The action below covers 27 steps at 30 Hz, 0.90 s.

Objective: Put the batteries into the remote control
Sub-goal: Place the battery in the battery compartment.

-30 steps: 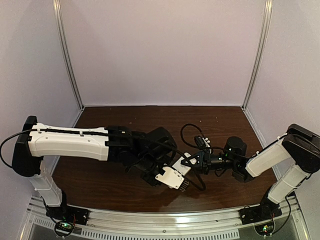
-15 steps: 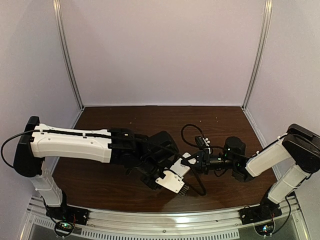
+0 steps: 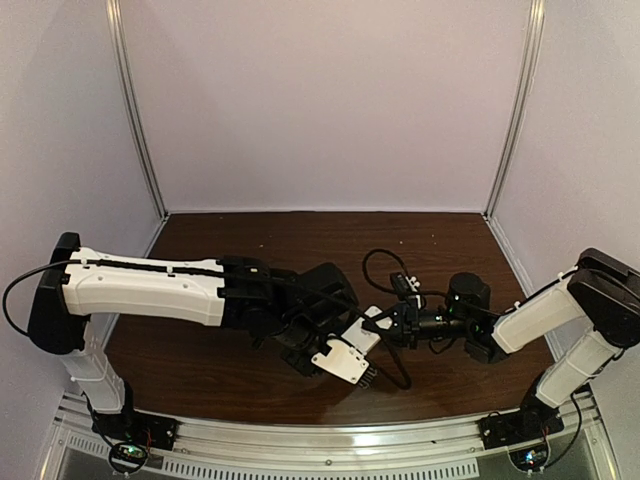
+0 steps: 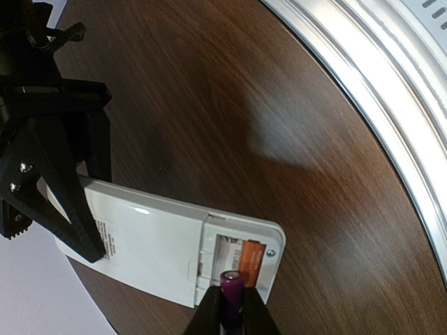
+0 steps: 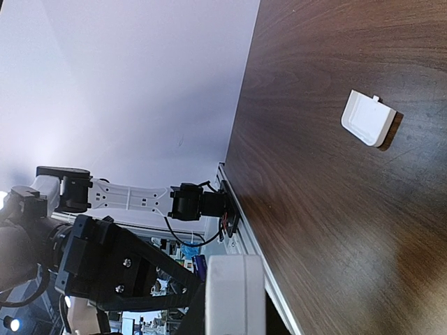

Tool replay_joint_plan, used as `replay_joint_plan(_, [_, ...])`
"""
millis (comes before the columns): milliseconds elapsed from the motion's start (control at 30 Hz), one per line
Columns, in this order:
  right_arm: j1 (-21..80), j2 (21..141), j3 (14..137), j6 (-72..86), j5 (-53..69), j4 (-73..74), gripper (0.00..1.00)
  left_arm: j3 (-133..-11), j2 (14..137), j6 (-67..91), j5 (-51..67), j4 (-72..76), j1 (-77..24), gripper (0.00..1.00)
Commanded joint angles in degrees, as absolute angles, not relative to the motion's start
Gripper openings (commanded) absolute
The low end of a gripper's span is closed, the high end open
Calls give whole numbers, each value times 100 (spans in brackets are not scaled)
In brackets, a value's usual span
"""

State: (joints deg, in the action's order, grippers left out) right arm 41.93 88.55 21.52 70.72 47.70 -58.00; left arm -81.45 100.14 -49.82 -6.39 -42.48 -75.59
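Observation:
The white remote control (image 4: 150, 241) is held off the table with its back up and its battery compartment open. The orange battery (image 4: 252, 259) lies in the compartment's right slot. My left gripper (image 4: 232, 300) is shut on the purple battery (image 4: 232, 285), whose tip stands at the near edge of the empty left slot. My right gripper (image 5: 234, 310) is shut on the remote's other end (image 5: 236, 289); its black fingers (image 4: 66, 209) show at the left in the left wrist view. In the top view the remote (image 3: 345, 356) hangs between the two grippers at table centre.
The plain white battery cover (image 5: 368, 117) lies flat on the brown table, apart from the grippers. The metal rail of the table's near edge (image 4: 391, 118) runs close below the remote. White walls enclose the back and sides.
My left gripper with the purple battery has shifted slightly right, closer to the remote's open end. The remote has dipped a little. The right arm has barely moved.

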Motion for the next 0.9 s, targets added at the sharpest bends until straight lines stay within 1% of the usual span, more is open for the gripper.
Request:
replay_joint_plan(0, [4219, 8694, 2268, 7066, 4738, -5977, 0, -8189, 10073, -4947, -768, -4092, -7579, 13])
replay_joint_plan(433, [4254, 8926, 2227, 7442, 4823, -6690, 0, -8094, 10158, -4972, -784, -3970, -7570, 14])
replay_joint_plan(633, [4275, 9075, 2175, 7670, 4887, -7164, 0, -8057, 10151, -5016, -743, -3953, -7574, 9])
replay_joint_plan(867, [4382, 9147, 2232, 7662, 4862, -7194, 0, -8173, 10205, -5069, -641, -3968, -7574, 7])
